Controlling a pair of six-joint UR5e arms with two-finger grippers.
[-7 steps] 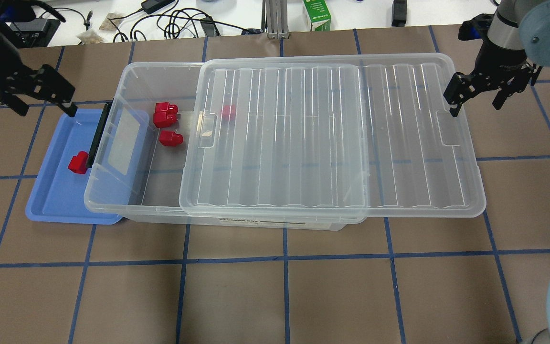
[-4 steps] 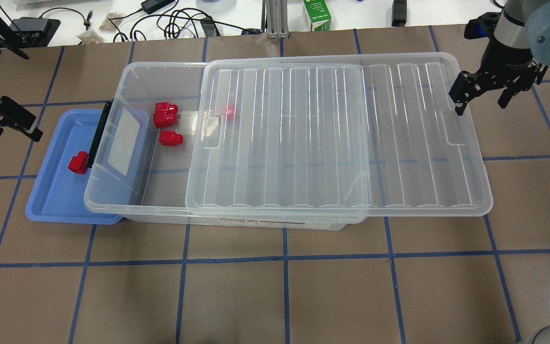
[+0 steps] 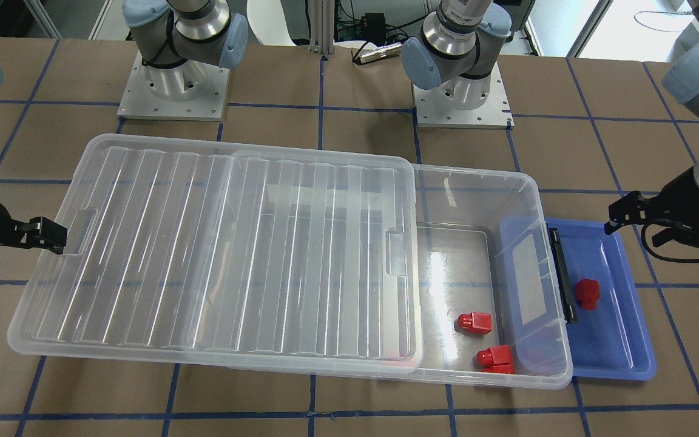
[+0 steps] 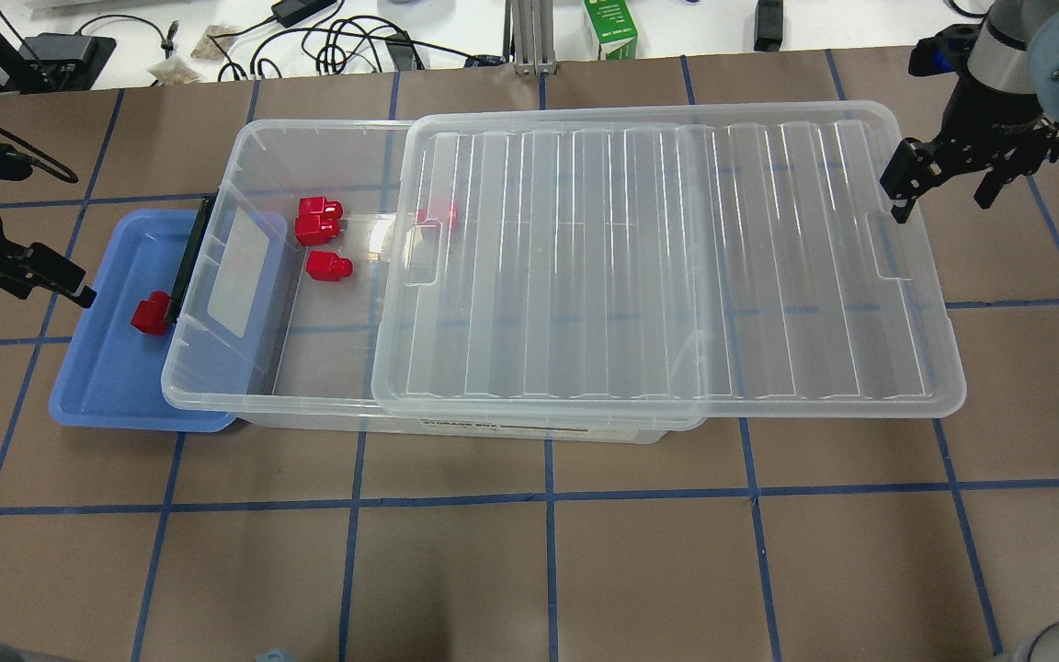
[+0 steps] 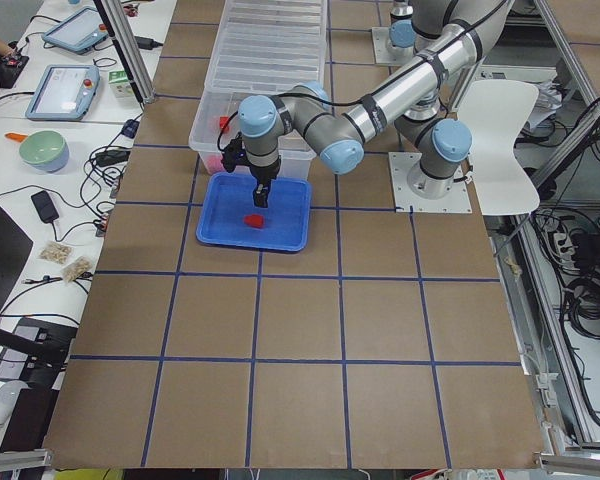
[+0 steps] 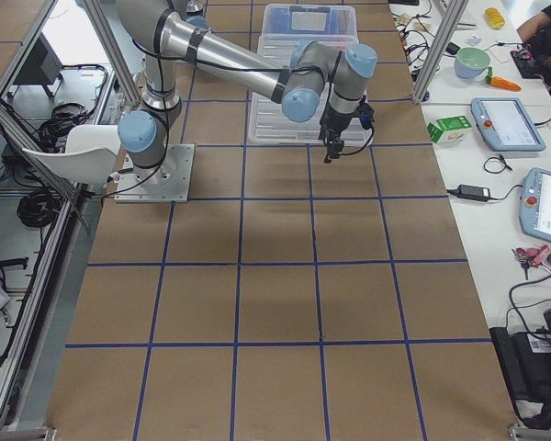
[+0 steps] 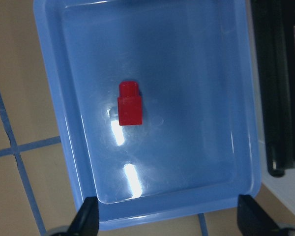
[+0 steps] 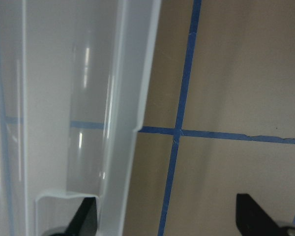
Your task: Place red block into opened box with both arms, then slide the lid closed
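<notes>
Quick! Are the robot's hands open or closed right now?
Left gripper: open, empty, above the red block.
Right gripper: open, empty, beside the lid end.

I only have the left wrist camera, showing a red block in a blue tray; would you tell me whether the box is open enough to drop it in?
Observer: The lid covers most of the box; only the end beside the tray is uncovered.
Operator: Is anything already inside?
Observer: Two red blocks lie in that open end.
Operator: Where is the right claw?
Observer: The right claw is open, one finger above the lid's far end, the other past its edge.
</notes>
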